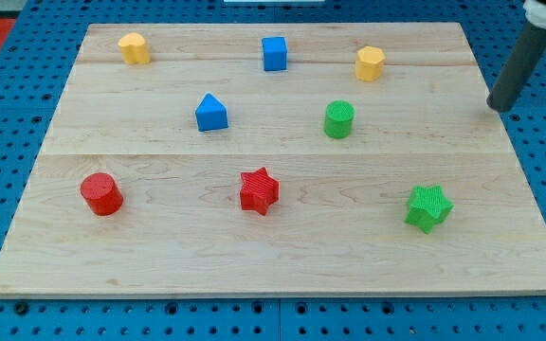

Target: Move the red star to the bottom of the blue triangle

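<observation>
The red star lies on the wooden board, a little below centre. The blue triangle sits above it and to its left, well apart. My tip is at the board's right edge, in the upper part of the view, far to the right of both blocks and touching none.
A red cylinder is at the left. A green cylinder is right of centre, a green star at the lower right. A blue cube and two yellow blocks line the top.
</observation>
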{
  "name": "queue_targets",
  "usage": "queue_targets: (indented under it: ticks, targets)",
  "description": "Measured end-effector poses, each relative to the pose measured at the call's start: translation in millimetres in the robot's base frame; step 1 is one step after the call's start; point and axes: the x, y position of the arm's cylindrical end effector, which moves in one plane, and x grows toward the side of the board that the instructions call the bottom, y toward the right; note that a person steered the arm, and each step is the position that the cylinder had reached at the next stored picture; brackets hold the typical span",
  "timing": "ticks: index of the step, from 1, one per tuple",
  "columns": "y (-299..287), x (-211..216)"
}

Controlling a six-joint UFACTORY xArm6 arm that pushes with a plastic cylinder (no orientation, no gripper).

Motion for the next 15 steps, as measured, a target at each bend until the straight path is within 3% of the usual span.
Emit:
queue_targets:
  ticks: [3, 5, 7, 9, 11, 15]
  targets:
    - [-88, 20]
    - [-97, 33]
    - [-128, 87]
    - [-166, 92]
    - [-173, 142]
    - [-319, 137]
